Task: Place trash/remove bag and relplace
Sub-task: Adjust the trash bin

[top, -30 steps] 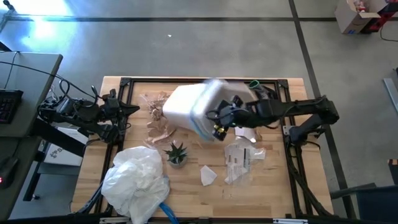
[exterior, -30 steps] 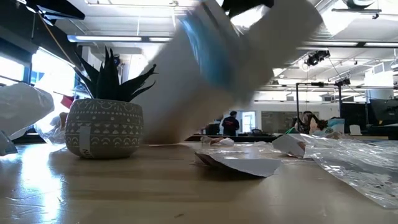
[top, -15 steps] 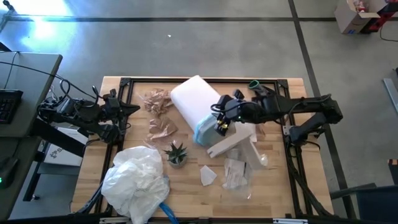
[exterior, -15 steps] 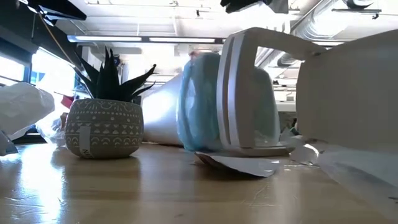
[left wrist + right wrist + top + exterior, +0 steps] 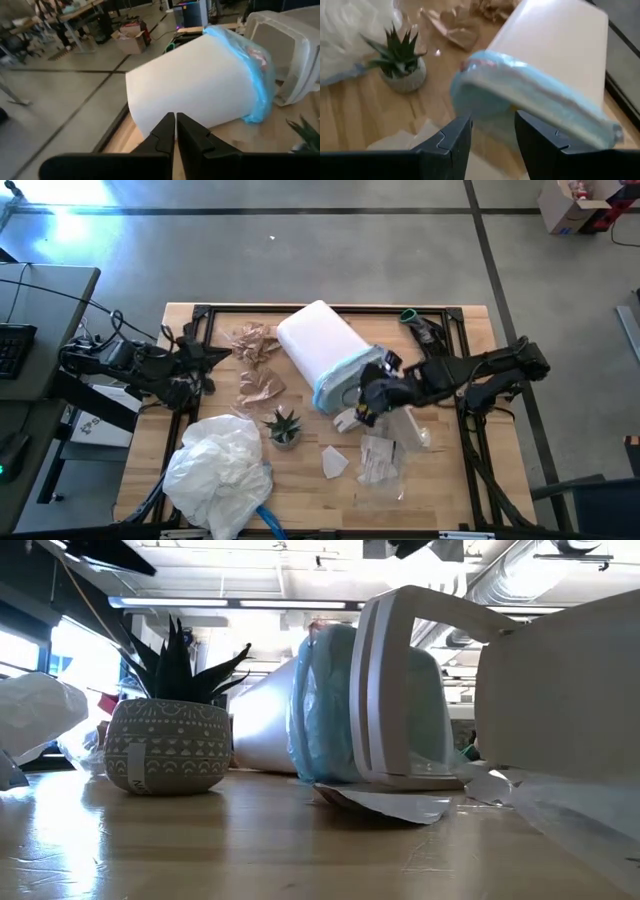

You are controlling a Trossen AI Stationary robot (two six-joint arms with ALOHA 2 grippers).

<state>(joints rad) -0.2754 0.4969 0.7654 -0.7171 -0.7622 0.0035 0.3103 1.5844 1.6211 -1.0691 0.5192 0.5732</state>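
The white bin [image 5: 320, 352] lies tipped on its side mid-table, closed base toward the far edge, mouth toward the near-right. The blue bag [image 5: 336, 378] is in it, its edge folded over the rim; something pinkish shows through the plastic in the left wrist view. The bin's white lid [image 5: 352, 418] lies on the table just beside the mouth

The long axis runs diagonally from far-left to near-right, so the mouth points at the right arm

The right gripper [image 5: 372, 398] sits right at the mouth. In its wrist view the fingers [image 5: 454, 141] stand parted and hold nothing, with the bag rim straight ahead between them and a little beyond the tips. Judgement: the right arm is the one to pinch the bag edge and pull it along the bin's axis, away from the base

The left gripper [image 5: 200, 358] waits at the left table edge, well apart, fingers [image 5: 161, 131] pressed together and empty. Its camera faces the bin's side wall

Trash on the table:
- crumpled brown paper [image 5: 255, 365] left of the bin
- white scrap [image 5: 333, 462] and clear wrappers [image 5: 380, 455] near the front

A small potted plant [image 5: 284, 426] stands near the mouth, and a large white bag [image 5: 220, 470] lies front-left
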